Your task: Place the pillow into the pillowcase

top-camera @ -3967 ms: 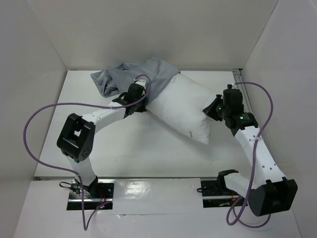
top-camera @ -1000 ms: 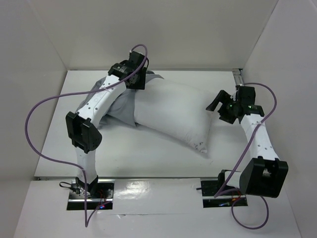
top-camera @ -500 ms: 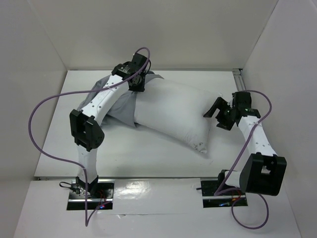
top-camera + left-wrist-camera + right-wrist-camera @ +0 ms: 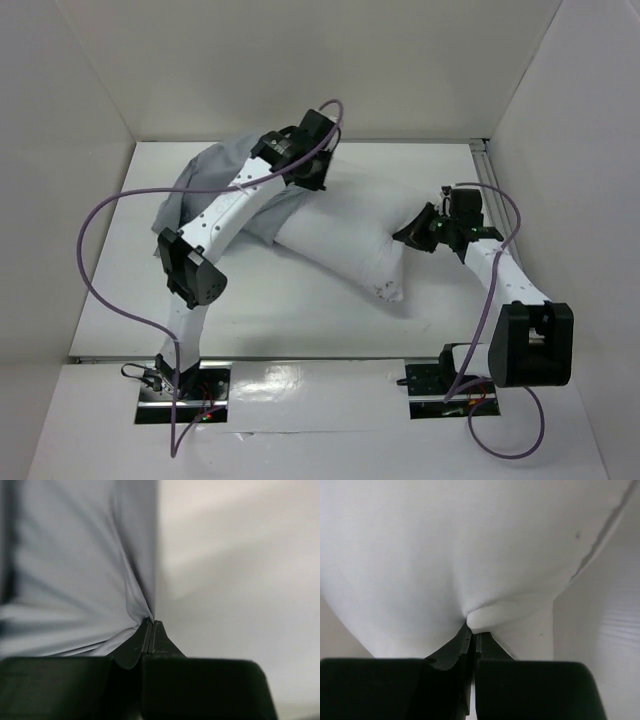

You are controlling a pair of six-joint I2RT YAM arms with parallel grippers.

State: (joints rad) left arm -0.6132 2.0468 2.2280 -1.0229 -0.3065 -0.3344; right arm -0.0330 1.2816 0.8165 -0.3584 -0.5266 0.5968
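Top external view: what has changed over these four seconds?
The left arm's jaws moved higher and are shut on the pillowcase; the right arm's jaws shut on the pillow's right end. The pillow still lies across the table, mostly outside the pillowcase.

You see a plain white pillow (image 4: 345, 235), a few tiny dark specks near its front corner, and a plain blue-grey pillowcase (image 4: 195, 185). Your left arm (image 4: 228, 208) and right arm (image 4: 505, 275) are white with black joints, both carrying purple cables (image 4: 82, 255); table (image 4: 300, 310) and walls (image 4: 330, 60) are white, unpatterned
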